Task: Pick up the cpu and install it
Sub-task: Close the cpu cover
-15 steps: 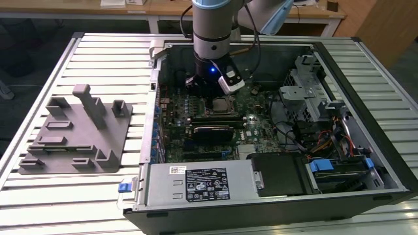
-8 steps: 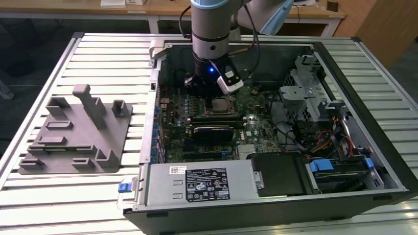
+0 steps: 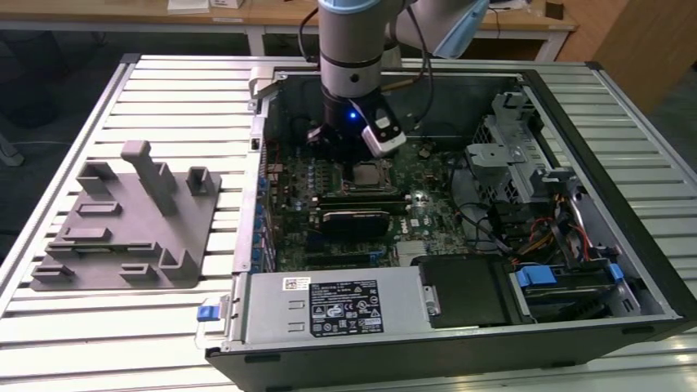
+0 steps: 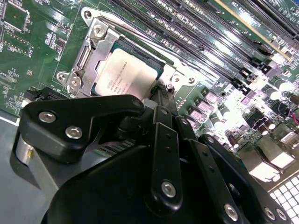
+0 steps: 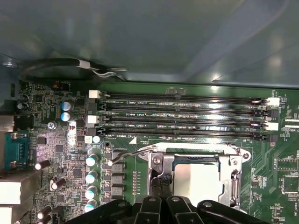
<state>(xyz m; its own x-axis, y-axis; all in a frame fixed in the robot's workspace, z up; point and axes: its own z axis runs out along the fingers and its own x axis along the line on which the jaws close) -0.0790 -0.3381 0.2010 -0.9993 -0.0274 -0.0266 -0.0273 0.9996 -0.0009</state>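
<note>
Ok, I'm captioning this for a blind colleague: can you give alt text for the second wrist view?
The cpu lies flat in the metal-framed socket on the green motherboard, pale silver top up. The black end effector sits in the foreground, its tip at one edge of the cpu. Memory slots run beside the socket.

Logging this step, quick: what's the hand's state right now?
Hand: shut, holding nothing; its tip is by the edge of the cpu, which lies in the socket.
</note>
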